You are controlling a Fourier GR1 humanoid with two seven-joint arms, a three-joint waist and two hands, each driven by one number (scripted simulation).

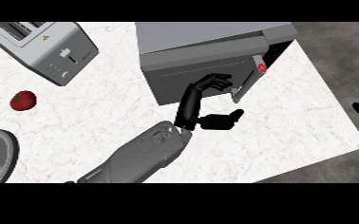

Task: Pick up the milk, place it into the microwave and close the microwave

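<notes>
A grey forearm reaches up across the white marbled bench point(294, 118) toward the grey microwave point(203, 57), its black hand point(200, 104) laid against the microwave's door point(200, 78). The fingers point(214, 82) are stretched out and only slightly bent, their tips touching the door's face near its free edge, while the thumb point(226, 119) points away to the right over the bench; the hand grips nothing. Whether this is the left or the right arm cannot be told. The door stands ajar, a narrow dark gap showing at its right edge, and outside the door, just beyond the fingertips, a small red-and-white spot point(261, 67) shows, the end of the door's handle. At far left stand a silver toaster point(52, 47) and, nearer, 1 red tomato point(22, 100).
</notes>
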